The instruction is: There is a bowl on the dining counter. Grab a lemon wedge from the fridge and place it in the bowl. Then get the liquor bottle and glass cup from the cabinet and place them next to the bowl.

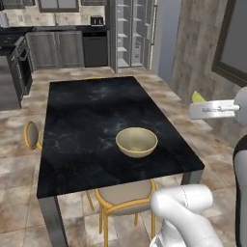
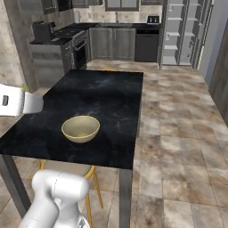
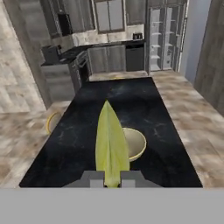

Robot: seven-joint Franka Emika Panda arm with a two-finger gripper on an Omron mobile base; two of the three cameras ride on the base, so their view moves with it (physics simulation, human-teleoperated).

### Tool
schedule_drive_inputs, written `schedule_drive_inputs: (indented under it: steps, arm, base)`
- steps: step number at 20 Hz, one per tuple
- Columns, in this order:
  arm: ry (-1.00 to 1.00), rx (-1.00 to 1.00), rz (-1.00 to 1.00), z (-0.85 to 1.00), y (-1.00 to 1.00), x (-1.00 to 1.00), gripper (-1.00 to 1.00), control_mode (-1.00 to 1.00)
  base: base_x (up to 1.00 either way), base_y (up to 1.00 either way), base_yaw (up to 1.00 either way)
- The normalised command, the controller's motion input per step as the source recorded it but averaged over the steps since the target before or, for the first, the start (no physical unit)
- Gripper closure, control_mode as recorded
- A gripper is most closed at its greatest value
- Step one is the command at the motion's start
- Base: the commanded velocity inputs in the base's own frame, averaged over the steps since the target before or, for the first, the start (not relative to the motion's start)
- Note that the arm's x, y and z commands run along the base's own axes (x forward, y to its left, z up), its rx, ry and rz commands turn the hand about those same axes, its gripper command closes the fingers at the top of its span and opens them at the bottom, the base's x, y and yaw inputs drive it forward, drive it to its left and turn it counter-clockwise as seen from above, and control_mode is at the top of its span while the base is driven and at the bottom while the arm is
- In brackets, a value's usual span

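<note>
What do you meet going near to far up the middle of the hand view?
End effector shut on the lemon wedge → bowl → bare dining counter → dark kitchen units at the back wall.

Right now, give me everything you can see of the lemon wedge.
The lemon wedge is a small yellow-green sliver, pointed at its far end and matte like rind. It is pinched between the two fingertips of the gripper, which is shut on it. It hangs in the air above the near end of the dining counter, touching nothing else. In the hand view it overlaps the pale bowl and is not in it. In the left base view its tip pokes out above the hand.
</note>
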Motion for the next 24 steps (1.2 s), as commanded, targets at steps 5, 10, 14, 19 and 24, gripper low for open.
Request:
schedule_drive_inputs:
  steps: [5,10,14,19,24]
  arm:
    - [0.51,-0.01,0.00,-0.47,0.23,0.99,1.00,-1.00]
    - [0.40,-0.01,0.00,-0.60,0.15,0.69,1.00,-1.00]
    - [0.12,0.00,0.00,-0.39,0.00,0.24,1.00,-1.00]
    - [0.01,0.00,0.00,-0.17,0.00,0.00,1.00,-1.00]
    - [0.03,0.00,0.00,-0.24,0.00,0.05,1.00,-1.00]
  base:
    - [0.00,0.00,0.00]
    - [0.00,0.00,0.00]
    - [0.00,0.00,0.00]
    - [0.00,0.00,0.00]
    - [0.00,0.00,0.00]
